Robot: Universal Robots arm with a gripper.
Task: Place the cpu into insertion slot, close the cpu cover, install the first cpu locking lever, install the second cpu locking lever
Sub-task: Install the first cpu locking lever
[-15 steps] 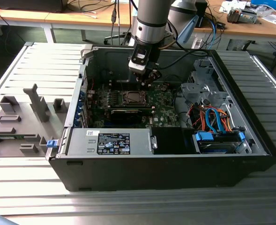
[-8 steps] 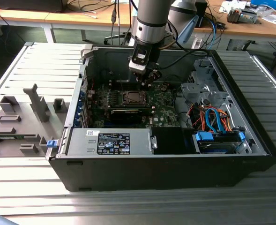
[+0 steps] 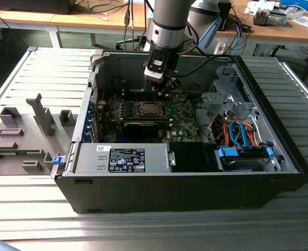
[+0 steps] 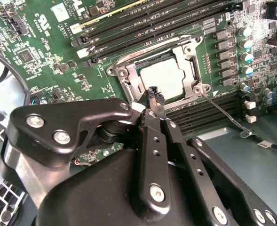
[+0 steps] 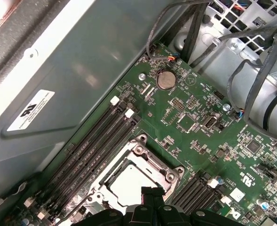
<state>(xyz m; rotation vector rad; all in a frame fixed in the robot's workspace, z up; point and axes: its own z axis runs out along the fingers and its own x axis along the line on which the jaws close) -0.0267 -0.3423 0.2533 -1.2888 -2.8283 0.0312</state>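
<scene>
The cpu [image 4: 164, 77] lies flat in the insertion slot [image 3: 148, 109], its silver-grey top facing up. The cpu cover [image 4: 187, 54], a silver frame with a cut-out centre, is folded down around it. In the first wrist view the same cpu [image 5: 129, 181] and cpu cover [image 5: 145, 155] appear. A thin wire locking lever [image 4: 220, 109] runs from the socket's corner out over the memory slots and stands unlatched. My gripper [image 4: 154, 95] hangs just above the socket's edge, shut, with nothing between its fingertips. From outside, the gripper [image 3: 164, 86] hovers inside the case above the board.
Long memory slots [image 5: 91, 150] flank the socket. A black graphics card [image 3: 143, 125] lies in front of it. The case walls [image 3: 195, 178] enclose the board. Coloured cables [image 3: 237, 133] and a drive bay sit at the exterior view's right. A coin battery [image 5: 165, 80] is on the board.
</scene>
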